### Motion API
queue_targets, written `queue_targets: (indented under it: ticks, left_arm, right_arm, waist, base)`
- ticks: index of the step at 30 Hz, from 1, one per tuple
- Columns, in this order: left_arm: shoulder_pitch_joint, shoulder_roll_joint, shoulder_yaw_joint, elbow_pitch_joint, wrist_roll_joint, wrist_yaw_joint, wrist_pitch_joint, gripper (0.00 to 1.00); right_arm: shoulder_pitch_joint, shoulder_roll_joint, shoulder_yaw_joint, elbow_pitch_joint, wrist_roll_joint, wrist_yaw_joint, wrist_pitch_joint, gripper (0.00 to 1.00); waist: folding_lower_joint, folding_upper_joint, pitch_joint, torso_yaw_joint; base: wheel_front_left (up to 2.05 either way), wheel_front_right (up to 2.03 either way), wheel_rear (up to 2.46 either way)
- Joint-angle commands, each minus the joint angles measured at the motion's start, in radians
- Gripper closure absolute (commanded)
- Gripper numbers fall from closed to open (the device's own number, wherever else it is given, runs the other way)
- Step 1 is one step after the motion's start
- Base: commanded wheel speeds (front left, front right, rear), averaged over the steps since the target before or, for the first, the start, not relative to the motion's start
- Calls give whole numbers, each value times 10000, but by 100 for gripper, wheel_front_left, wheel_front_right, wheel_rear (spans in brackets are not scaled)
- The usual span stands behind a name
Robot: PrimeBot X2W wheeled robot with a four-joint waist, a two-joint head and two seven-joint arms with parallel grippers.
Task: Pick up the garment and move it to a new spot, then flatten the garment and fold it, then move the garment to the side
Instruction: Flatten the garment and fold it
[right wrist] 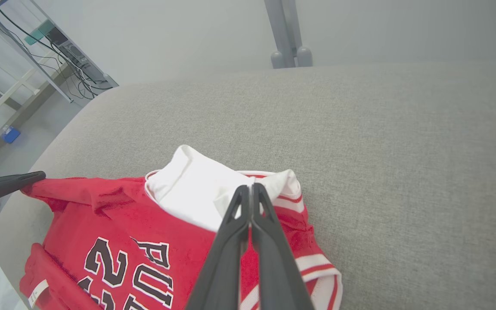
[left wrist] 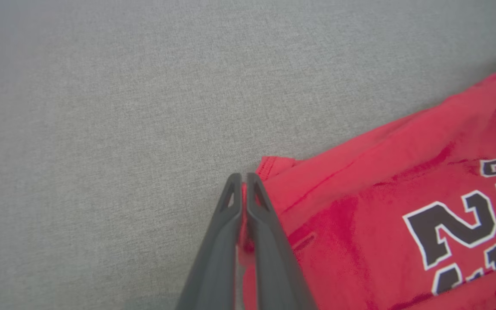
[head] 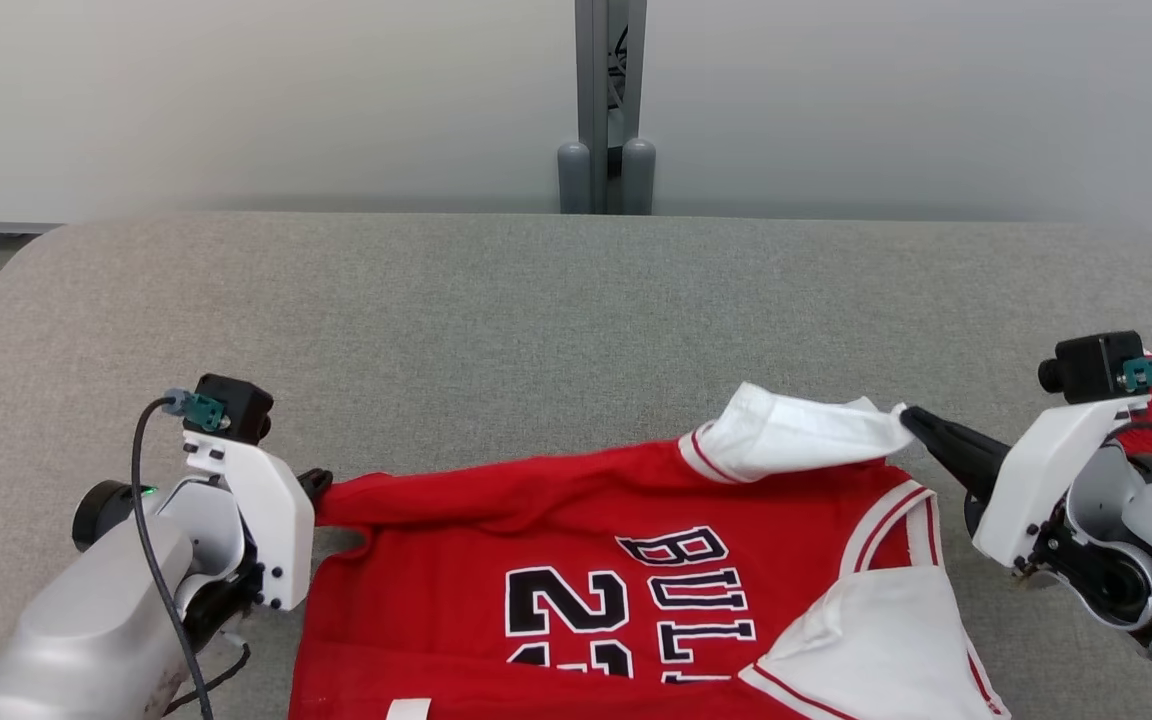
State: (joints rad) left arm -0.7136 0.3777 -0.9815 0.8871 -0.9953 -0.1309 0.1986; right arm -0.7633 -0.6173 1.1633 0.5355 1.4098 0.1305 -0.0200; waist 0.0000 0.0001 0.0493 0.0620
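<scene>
- The red garment [head: 496,500] lay spread on the grey cushioned surface [head: 536,320], on the side nearest the robot
- The left gripper [left wrist: 243,178] was clamped together on the garment's red corner
- The right gripper [right wrist: 248,189] was pinched tight on its white sleeve [right wrist: 187,189]
</scene>
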Motion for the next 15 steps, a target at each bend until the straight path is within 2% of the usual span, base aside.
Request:
queue_targets:
  ticks: [1, 8, 15]
  left_arm:
    - [104, 162, -22, -8, 48, 14, -2, 100]
    - [610, 788, -552, -1014, 403, 85, 453, 100]
    - [1187, 1389, -845, -2648, 382, 406, 1136, 100]
  right_arm:
    - [181, -65, 13, -40, 71, 7, 59, 100]
    - [870, -670, 291, -445, 543, 7, 907, 100]
    - [1113, -1010, 415, -344, 641, 7, 1582, 100]
  waist:
    - [0, -1, -76, 7]
    - [0, -1, -387, 159]
    - [0, -1, -587, 261]
  base:
    - [0, 0, 0]
    - [0, 0, 0]
    - [0, 0, 0]
